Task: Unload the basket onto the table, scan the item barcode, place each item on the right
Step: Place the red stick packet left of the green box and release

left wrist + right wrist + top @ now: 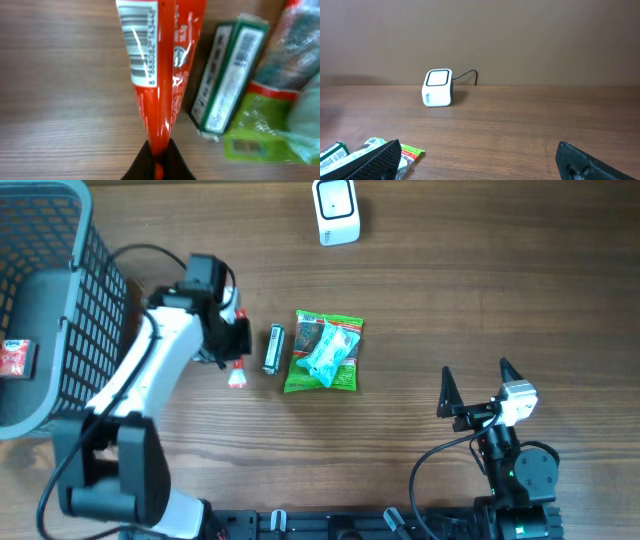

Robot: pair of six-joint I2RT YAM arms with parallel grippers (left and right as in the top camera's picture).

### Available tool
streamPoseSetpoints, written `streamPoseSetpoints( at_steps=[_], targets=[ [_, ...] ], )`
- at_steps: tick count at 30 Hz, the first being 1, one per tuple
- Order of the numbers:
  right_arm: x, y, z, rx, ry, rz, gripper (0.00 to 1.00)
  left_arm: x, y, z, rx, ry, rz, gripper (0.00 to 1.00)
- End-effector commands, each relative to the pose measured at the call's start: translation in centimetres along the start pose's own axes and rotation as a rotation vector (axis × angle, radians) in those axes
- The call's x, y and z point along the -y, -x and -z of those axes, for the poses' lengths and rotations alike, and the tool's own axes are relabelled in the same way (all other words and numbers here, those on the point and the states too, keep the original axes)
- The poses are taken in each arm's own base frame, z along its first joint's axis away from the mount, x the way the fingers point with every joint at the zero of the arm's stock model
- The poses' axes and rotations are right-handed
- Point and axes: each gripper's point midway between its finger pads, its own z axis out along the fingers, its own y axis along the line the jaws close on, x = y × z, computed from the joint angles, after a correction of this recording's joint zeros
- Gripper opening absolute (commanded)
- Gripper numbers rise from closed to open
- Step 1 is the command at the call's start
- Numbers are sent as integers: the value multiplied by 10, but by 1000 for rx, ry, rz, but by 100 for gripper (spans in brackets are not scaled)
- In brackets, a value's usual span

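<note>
Standing by the wooden table [450,300], I take the green snack bag [324,352] in its middle as the marker for everything else. The biggest thing is the dark mesh basket [70,300], well off to the bag's left at the table edge.

The white left arm [150,370] rises from the near edge beside the basket. It then bends over so that its wrist points almost straight down at the table, just left of the bag. The left gripper [157,165] is pinched tight on the middle of a red packet.

The right arm [515,465] sits folded low by the near edge, well to the bag's right. The right gripper [475,375] is spread wide with nothing between its fingers, and it is aimed at the far wall.

A white scanner [337,212] stands beyond the bag near the far edge. A small green-and-white box [275,349] lies just left of the bag, its length running near to far.

The red packet [155,75] is just left of that box, close beside it. Its long axis runs roughly alongside the box's, out from both sides of the fingers, with one end toward the near edge and the other toward the far edge. Its barcode [140,45] faces back toward the wrist. I cannot tell whether the packet rests on the wood or hangs above it.
</note>
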Motion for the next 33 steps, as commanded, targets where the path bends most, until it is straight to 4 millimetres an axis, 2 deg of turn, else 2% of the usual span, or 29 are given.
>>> streamPoseSetpoints(
  at_steps=[1,7,15,21,24,26,27,29,32,33],
  targets=[
    [-3,1,0,6,16,-13,100,0,-2,-33,20,1,8,4],
    [-3,1,0,6,16,-13,100,3,9,-54,57,-24,33,6],
    [-3,1,0,6,16,-13,100,37,3,-76,32,-77,-48,7],
    [-3,1,0,6,16,-13,100,57,1,-77,47,-88,-117,7],
    [-3,1,0,6,16,-13,100,47,3,-78,57,-35,-112,7],
    [-3,1,0,6,16,-13,100,31,5,-77,65,49,-103,8],
    [-3,1,0,6,16,-13,100,21,4,-76,64,93,-97,12],
    [-3,1,0,6,16,-13,100,20,3,-76,57,98,-96,13],
    [-3,1,0,6,16,-13,100,19,4,-74,60,100,-92,23],
    [-3,1,0,6,16,-13,100,18,7,-71,64,100,-86,32]
  ],
)
